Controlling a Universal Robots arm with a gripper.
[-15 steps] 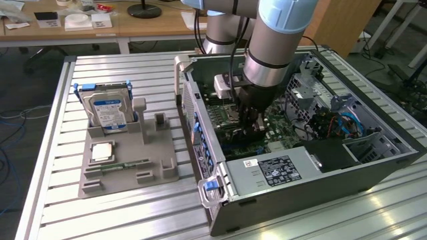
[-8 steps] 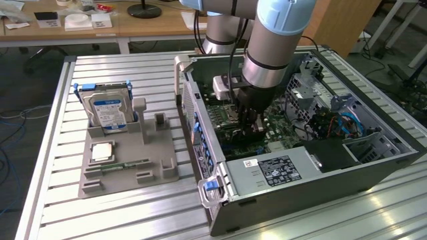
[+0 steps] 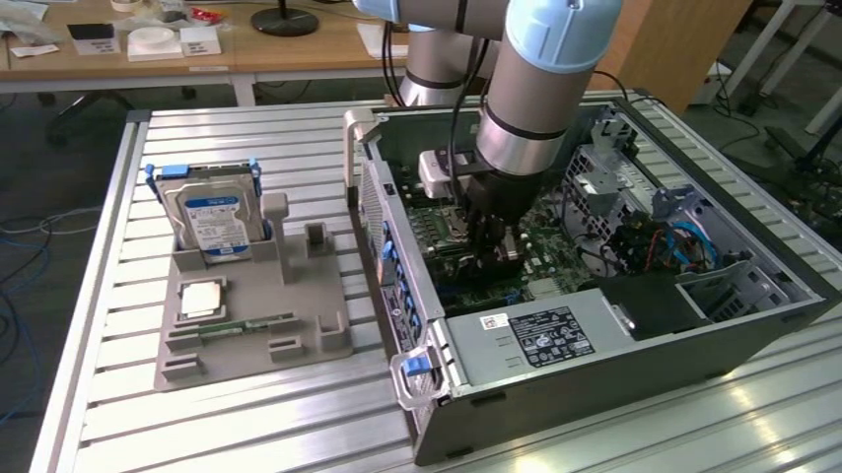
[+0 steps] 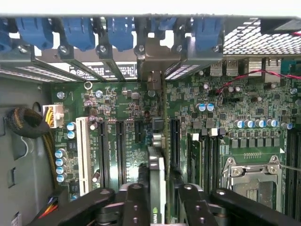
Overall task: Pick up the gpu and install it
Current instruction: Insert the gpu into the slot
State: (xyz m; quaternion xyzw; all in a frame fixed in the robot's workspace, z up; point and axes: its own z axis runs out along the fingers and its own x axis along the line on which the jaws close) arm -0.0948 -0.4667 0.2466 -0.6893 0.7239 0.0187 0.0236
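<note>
In the wrist view the gpu [image 4: 157, 172] stands on edge, a thin black card with a green logo near my fingers. Its silver end bracket [image 4: 153, 61] reaches up to the case's rear slot wall. My gripper [image 4: 160, 195] is shut on the card, one black finger [image 4: 135, 197] on each side of it. The card sits low over the green motherboard [image 4: 225, 122], in line with a long black expansion slot. In the exterior view my gripper [image 3: 494, 246] reaches down inside the open computer case [image 3: 593, 340], over the board's middle.
Blue slot latches [image 4: 80, 33] line the rear wall. A CPU socket [image 4: 254, 181] and a cable bundle [image 4: 26, 122] flank the card. Outside the case, a grey fixture [image 3: 310, 315] holds a hard drive [image 3: 211, 222], a chip [image 3: 200, 299] and a memory stick [image 3: 244, 323].
</note>
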